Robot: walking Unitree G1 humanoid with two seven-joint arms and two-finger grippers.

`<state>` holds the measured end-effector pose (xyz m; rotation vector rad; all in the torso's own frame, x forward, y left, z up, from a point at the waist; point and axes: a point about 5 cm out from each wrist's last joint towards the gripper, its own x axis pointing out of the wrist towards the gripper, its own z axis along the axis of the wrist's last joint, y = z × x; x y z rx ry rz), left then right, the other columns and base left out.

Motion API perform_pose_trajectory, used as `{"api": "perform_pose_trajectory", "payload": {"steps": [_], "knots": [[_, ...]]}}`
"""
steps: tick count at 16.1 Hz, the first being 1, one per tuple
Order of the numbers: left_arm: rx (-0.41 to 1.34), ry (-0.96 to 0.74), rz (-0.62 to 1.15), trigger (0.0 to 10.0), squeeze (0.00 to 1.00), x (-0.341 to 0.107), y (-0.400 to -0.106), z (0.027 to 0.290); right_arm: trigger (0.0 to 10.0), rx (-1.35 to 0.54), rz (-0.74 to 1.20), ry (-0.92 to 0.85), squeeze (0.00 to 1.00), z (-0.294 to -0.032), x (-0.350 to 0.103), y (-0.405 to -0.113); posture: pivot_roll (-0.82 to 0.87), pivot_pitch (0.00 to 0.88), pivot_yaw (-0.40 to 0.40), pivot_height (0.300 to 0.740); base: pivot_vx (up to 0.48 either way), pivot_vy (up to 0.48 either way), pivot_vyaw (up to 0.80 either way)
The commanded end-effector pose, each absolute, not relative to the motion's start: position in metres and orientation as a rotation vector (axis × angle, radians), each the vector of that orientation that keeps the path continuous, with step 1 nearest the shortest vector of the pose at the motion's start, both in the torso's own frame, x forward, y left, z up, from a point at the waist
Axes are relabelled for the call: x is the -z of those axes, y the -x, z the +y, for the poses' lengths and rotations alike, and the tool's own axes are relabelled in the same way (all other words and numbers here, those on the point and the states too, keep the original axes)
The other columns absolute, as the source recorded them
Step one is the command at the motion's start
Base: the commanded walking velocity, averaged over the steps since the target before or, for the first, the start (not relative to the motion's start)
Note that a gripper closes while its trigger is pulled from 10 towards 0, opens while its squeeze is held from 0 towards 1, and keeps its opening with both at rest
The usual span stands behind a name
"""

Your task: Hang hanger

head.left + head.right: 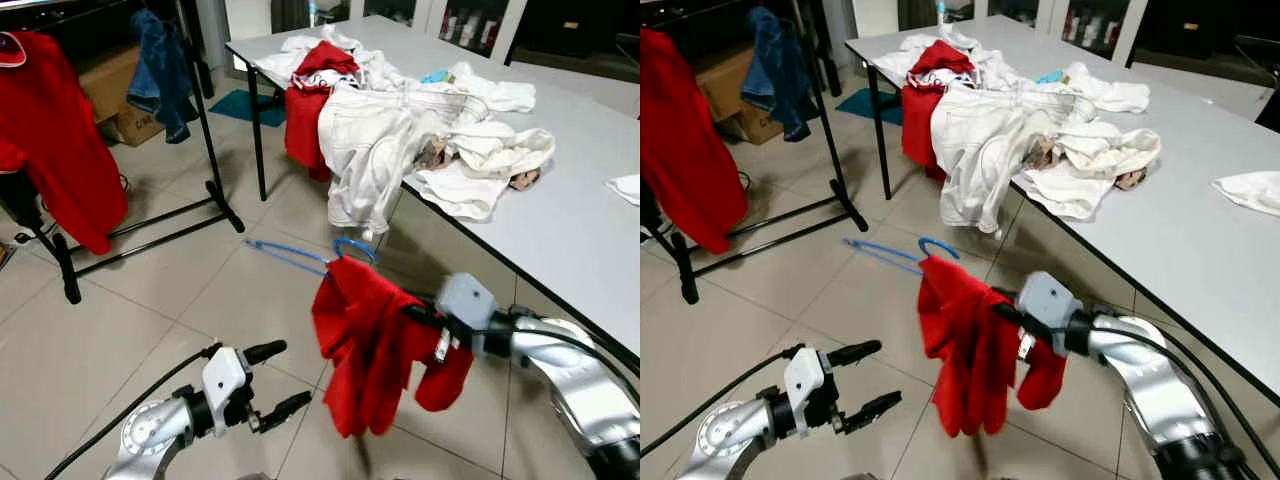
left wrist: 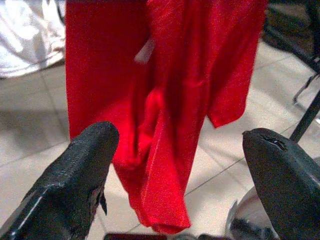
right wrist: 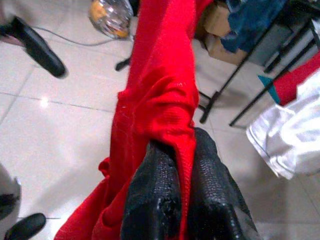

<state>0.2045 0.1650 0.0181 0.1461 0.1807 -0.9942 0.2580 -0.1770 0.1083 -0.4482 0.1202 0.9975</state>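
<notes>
Nearest me, the left gripper (image 1: 268,381) hung low with its fingers spread wide apart, aimed at the red garment (image 1: 365,345) as if ready to steady it. The right gripper (image 3: 181,185) was pinched tight on that cloth, holding it and its blue hanger (image 1: 320,257) clear of the floor, well short of the black rack (image 1: 205,130) it was presumably bound for.

Silver arms w/ black cables; each tool (image 1: 268,382) has two textured black fingers (image 3: 155,200).
</notes>
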Motion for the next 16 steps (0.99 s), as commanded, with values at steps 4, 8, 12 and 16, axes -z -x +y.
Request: {"api": "perform_pose_trajectory", "payload": {"steps": [4, 8, 12, 16], "knots": [[0.839, -0.208, 0.159, 10.0, 0.0, -0.019, -0.221, 0.182, 0.0, -1.034, 0.061, 0.399, 0.0, -0.181, -0.126, -0.249, -0.09, 0.0, 0.013, 0.74, 0.0, 0.0, 0.0], [0.665, -0.235, 0.119, 10.0, 0.68, -0.022, -0.231, 0.202, 0.0, -1.055, 0.042, 0.317, 0.0, -0.185, -0.136, -0.245, -0.09, 0.0, 0.014, 0.74, 0.0, 0.0, 0.0], [0.616, -0.256, 0.12, 10.0, 0.0, -0.021, -0.236, 0.207, 0.0, -1.104, 0.023, 0.308, 0.0, -0.18, -0.141, -0.239, -0.09, 0.0, 0.015, 0.74, 0.0, 0.0, 0.0], [0.649, -0.235, 0.148, 10.0, 0.0, -0.019, -0.244, 0.206, 0.0, -1.146, 0.024, 0.345, 0.0, -0.172, -0.142, -0.236, -0.08, 0.0, 0.017, 0.74, 0.0, 0.0, 0.0]]}}
